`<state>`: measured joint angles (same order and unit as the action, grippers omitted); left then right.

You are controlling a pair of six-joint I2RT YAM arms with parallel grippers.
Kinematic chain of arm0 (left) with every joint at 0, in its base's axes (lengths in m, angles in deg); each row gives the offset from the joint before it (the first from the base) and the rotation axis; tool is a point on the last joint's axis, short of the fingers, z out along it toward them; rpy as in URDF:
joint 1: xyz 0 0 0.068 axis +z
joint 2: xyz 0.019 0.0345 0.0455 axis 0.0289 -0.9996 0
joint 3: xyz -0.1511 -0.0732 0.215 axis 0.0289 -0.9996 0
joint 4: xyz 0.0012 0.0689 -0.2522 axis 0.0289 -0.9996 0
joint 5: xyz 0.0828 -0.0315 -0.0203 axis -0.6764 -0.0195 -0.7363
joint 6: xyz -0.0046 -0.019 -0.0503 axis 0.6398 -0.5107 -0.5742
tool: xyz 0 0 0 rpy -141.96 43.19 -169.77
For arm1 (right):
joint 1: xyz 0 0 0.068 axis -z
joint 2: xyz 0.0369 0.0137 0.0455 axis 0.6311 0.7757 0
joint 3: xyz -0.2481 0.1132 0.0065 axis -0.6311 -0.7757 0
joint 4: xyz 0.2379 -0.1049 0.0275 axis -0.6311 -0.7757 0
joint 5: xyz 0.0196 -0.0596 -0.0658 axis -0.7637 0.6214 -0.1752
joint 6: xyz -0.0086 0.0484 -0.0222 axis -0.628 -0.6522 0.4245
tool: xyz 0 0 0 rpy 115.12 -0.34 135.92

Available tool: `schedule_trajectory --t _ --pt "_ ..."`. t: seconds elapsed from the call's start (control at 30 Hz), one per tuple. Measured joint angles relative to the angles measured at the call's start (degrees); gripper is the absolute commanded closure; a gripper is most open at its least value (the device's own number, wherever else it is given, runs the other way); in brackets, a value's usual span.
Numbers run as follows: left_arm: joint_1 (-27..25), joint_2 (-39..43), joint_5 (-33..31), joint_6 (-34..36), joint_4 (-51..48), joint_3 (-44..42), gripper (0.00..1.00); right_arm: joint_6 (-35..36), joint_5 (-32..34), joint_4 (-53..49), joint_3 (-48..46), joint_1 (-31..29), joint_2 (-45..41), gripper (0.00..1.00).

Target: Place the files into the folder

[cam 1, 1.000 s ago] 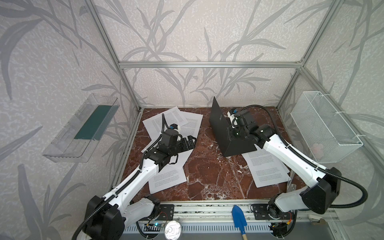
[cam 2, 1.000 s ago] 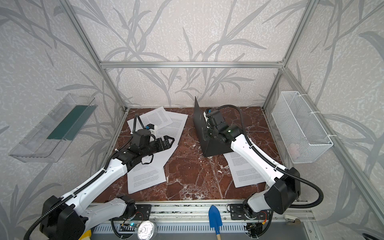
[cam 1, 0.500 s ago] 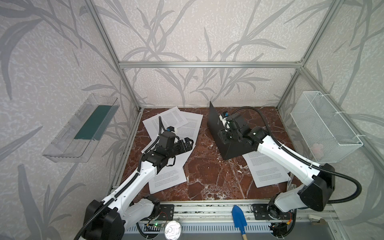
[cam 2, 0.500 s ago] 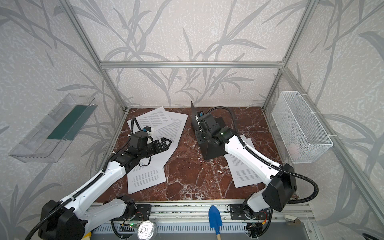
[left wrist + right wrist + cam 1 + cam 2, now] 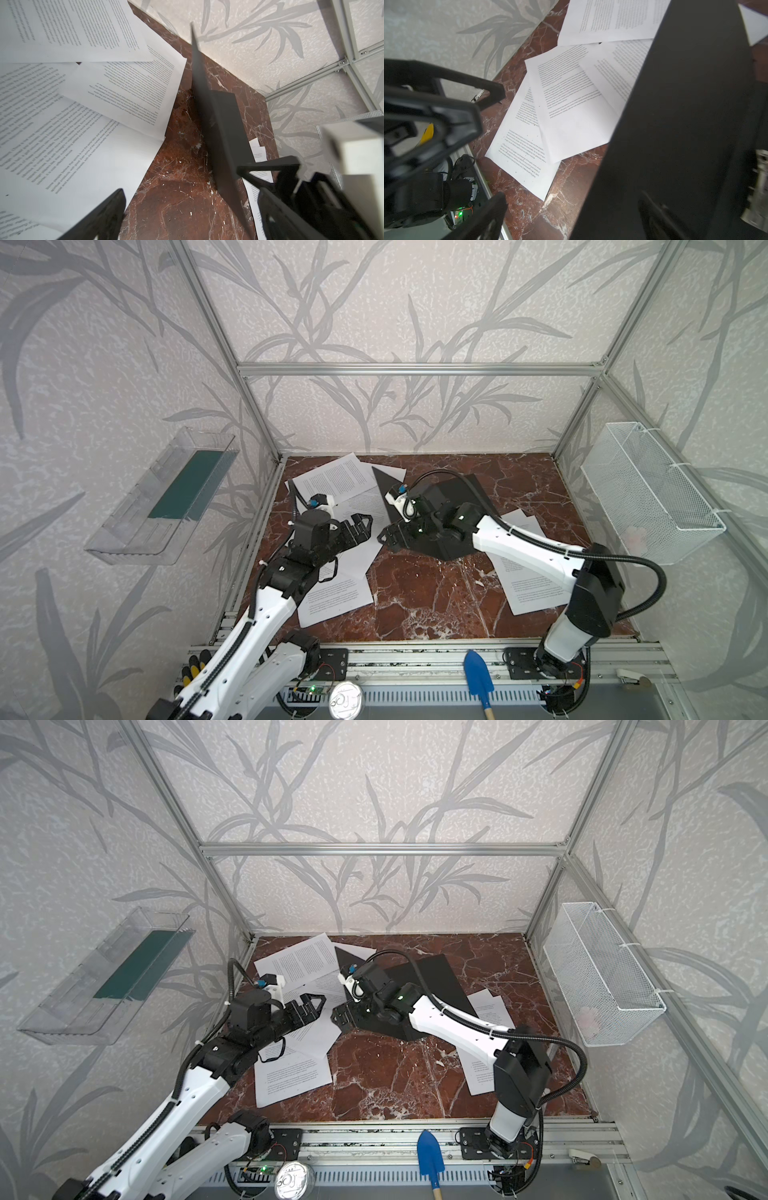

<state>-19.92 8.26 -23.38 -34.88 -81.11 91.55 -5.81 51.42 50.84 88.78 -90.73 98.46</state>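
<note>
Looking at the right end effector (image 5: 384, 537) first: its fingers (image 5: 492, 212) are spread wide with nothing pinched, parked right at the near-left edge of the folder (image 5: 473, 493). In the right wrist view the black cover (image 5: 685, 124) fills the space beside the far finger, but I can't tell if they actually touch. The folder sits open on the desk (image 5: 415, 597), toward the back middle. One leaf lies flat and the cover is tilted up steeply on its left side.

The left end effector (image 5: 365, 524) is spread too, gripping nothing. It hovers over the files (image 5: 332, 481) just left of the folder, tips facing the right one and close to it. Those sheets overlap in a loose pile along the left side of the desk. More sheets lie on the right under the right arm (image 5: 519, 547), one corner poking out beside the folder.

Further out there's a clear tray (image 5: 124, 539) with a green panel (image 5: 187, 485) on the left wall, a wire basket (image 5: 648, 497) on the right wall, and a blue trowel (image 5: 478, 672) on the front rail.
</note>
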Motion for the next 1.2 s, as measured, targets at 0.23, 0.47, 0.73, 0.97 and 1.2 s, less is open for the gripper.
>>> schedule_trajectory --t 0.23,0.47,0.73,0.97,1.2 --pt "0.7 6.4 -2.6 0.5 -4.2 1.1 0.01 -0.3 -4.2 1.2 0.1 1.3 2.8 0.0" --pt "0.5 -4.5 9.2 1.7 1.3 1.7 0.01 -4.5 -7.0 8.2 -8.9 15.3 -0.9 0.19" --pt "-5.6 -23.5 19.3 1.2 10.7 -1.0 0.01 -8.2 -7.9 12.2 -20.5 29.4 0.1 0.47" --pt "-7.8 -36.1 24.2 1.1 16.8 -1.4 0.01 -8.8 -11.6 15.9 -18.5 30.3 7.7 0.62" --pt "-7.9 -43.1 26.1 1.6 20.0 -3.1 0.01 -8.8 -12.8 16.4 -17.8 30.3 11.4 0.67"
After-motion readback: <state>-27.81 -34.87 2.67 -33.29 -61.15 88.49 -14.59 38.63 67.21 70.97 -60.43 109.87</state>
